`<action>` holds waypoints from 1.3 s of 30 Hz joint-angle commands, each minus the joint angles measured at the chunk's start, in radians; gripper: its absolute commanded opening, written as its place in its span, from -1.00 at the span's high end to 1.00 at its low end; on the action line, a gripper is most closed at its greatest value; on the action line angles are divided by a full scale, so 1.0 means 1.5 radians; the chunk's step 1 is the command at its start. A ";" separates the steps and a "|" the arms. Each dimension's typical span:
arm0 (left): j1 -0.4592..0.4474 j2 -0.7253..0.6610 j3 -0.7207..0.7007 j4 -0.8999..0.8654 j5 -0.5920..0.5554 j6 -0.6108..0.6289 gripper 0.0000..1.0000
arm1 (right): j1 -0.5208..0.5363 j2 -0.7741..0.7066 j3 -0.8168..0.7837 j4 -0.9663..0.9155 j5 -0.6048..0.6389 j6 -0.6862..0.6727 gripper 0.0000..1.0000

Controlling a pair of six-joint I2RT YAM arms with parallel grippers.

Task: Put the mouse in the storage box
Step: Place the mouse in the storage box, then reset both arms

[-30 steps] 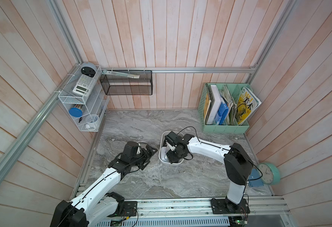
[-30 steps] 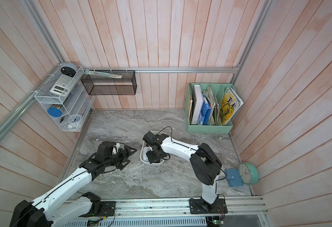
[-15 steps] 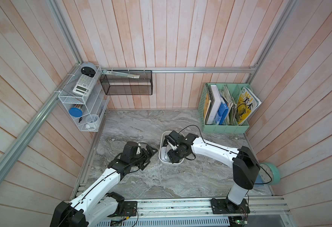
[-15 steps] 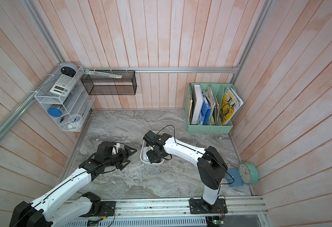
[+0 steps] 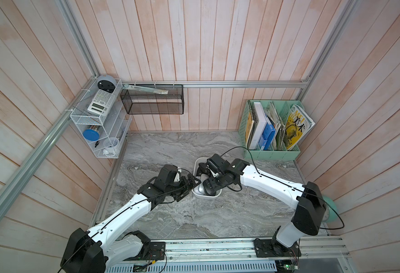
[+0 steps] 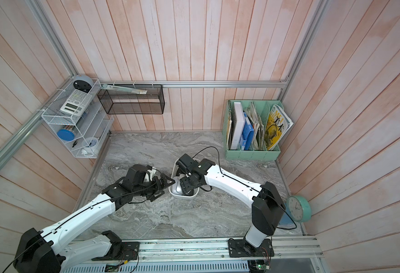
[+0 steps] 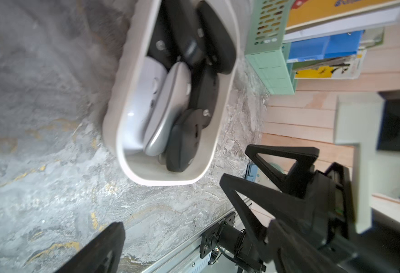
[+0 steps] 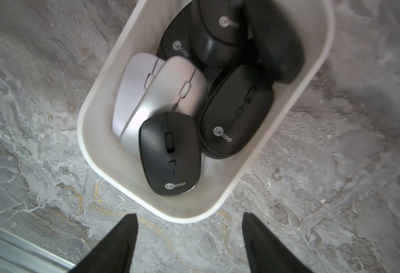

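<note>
Setting: grey marble tabletop (image 5: 194,219); pink plank walls (image 5: 194,47)
Right gripper (image 8: 189,215): jaws apart, empty; poised over the near end of the storage box (image 8: 94,141)
Left gripper (image 5: 190,188): spread wide, empty; just left of the box
Mouse (image 8: 170,156): black; lying inside the box atop silver mice (image 8: 170,94), other black ones beside it
Far right: green file holder (image 5: 272,153)

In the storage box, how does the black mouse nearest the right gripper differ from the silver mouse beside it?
The black mouse is dark with a logo showing; the silver mouse is pale, no logo visible. The black mouse lies over the silver mouse's end. Both sit buttons-up in the storage box.
</note>
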 commanded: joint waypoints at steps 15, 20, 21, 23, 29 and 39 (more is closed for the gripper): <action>0.062 -0.015 0.099 -0.077 -0.791 0.335 -1.00 | -0.295 -0.364 -0.309 0.449 0.346 -0.079 -0.95; 0.169 -0.103 -0.159 0.335 -0.732 0.527 -1.00 | -0.297 -0.352 -0.405 0.533 0.495 -0.143 -0.95; 0.199 -0.108 -0.225 0.452 -0.689 0.542 -1.00 | -0.306 -0.352 -0.430 0.565 0.492 -0.163 -0.95; 0.247 -0.075 -0.301 0.602 -0.633 0.570 -1.00 | -0.336 -0.356 -0.485 0.636 0.421 -0.198 -0.96; 0.308 0.130 -0.356 0.834 -0.626 0.605 -1.00 | -0.400 -0.338 -0.561 0.723 0.314 -0.207 -0.96; 0.316 0.288 -0.342 0.977 -0.552 0.658 -1.00 | -0.465 -0.231 -0.704 1.054 0.247 -0.205 -0.95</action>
